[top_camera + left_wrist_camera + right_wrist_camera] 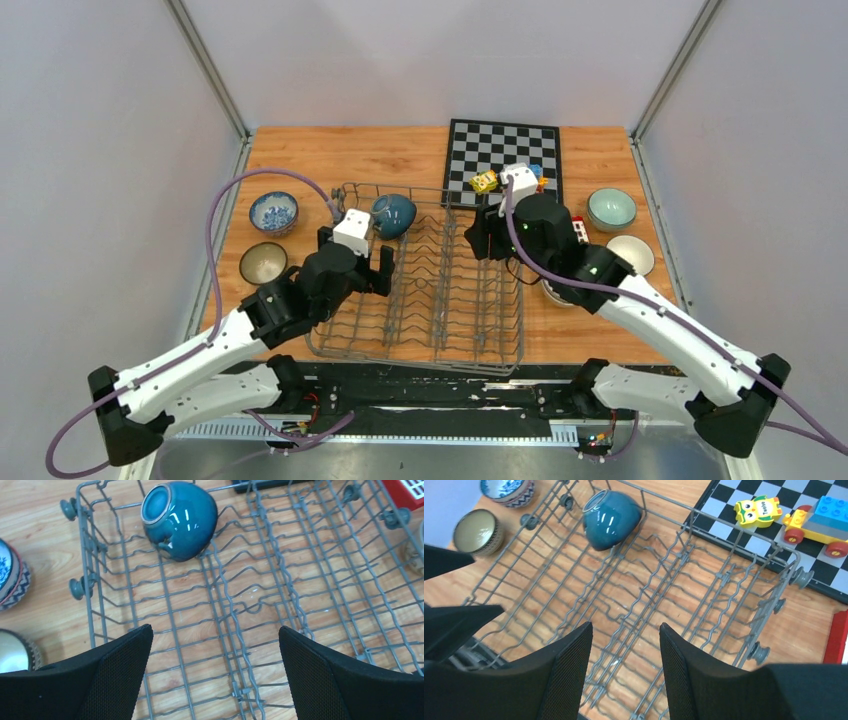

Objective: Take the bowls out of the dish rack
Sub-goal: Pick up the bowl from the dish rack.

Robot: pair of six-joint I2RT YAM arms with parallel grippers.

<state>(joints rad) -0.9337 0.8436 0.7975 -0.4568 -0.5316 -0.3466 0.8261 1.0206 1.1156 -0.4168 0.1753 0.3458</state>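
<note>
The grey wire dish rack [440, 290] stands in the middle of the wooden table. One dark teal bowl [394, 215] lies tipped on its side in the rack's far left corner, also seen in the left wrist view [180, 520] and the right wrist view [611, 517]. My left gripper [215, 630] hovers open over the rack's left part [226, 601], a little short of the teal bowl. My right gripper [625, 625] hangs open over the rack's right half [659, 575], jaws narrower, nothing between them. From above, the left gripper [357, 262] and right gripper [480, 240] face each other across the rack.
Left of the rack stand a blue-and-white bowl [273, 212] and a beige bowl [263, 263]. On the right are a celadon bowl [611, 208], a white-inside bowl [630, 254] and one half hidden under the right arm [555, 292]. A chessboard [500, 150] with toy blocks [758, 511] lies behind.
</note>
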